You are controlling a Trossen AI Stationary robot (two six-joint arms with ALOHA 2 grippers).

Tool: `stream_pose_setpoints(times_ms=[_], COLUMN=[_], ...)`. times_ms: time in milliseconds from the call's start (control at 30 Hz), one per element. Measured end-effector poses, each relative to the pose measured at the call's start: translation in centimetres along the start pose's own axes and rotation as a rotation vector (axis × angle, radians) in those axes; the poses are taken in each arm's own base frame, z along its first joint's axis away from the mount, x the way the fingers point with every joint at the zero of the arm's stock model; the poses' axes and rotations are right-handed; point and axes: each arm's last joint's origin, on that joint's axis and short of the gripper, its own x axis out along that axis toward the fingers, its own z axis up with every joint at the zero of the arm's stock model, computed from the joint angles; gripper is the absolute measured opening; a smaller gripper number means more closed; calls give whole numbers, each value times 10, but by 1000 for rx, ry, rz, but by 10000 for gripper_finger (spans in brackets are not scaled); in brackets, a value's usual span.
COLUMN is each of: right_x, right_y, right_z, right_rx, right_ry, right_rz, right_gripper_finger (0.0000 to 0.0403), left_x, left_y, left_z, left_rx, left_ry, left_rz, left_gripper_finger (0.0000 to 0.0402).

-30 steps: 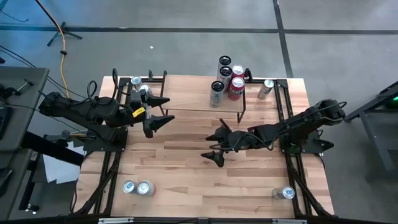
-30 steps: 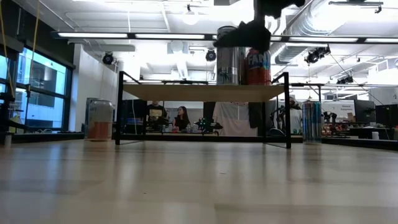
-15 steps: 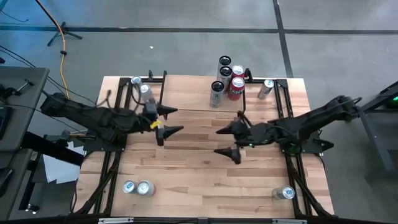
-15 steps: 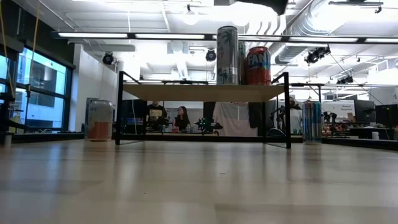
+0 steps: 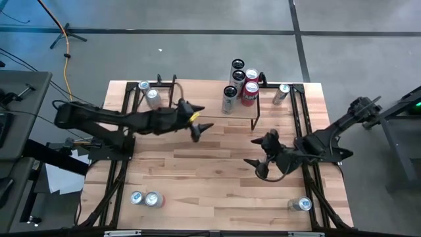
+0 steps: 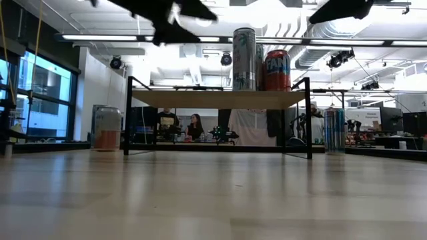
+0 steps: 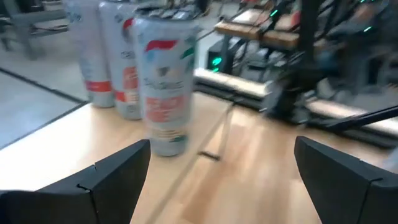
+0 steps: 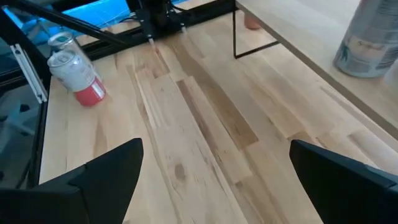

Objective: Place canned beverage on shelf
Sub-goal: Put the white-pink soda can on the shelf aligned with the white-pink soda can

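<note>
Wooden table [image 5: 197, 178], five cans [image 5: 240, 82] up on the shelf [image 5: 210, 105].
Right gripper [image 5: 263, 160] backed away; left gripper [image 5: 197, 118] reached over the shelf; both spread, empty.

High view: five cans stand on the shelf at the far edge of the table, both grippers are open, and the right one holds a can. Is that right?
Not quite. The right gripper holds nothing: the right wrist view shows only bare table between its open fingers. The five cans on the shelf and the open left gripper show in the high view.
</note>
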Motion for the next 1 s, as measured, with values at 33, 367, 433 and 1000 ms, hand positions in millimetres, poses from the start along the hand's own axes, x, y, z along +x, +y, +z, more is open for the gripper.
stream_pose_setpoints(times_ms=[33, 367, 433, 1000], right_x=[-1, -12, -12, -12], right_y=[1, 4, 3, 1], right_z=[-1, -11, -12, -12], right_rx=[0, 15, 20, 17], right_ry=[-10, -39, -43, -40], right_rz=[-5, -55, -71, -88], right_gripper_finger=[390, 390, 390, 390], left_x=[8, 51, 54, 69], left_y=[3, 30, 33, 34], left_z=[-1, -16, -16, -24], left_rx=[18, 15, 8, -24], left_ry=[13, 53, 37, 7], left_rz=[22, 115, 129, 114], left_gripper_finger=[359, 191, 118, 0])
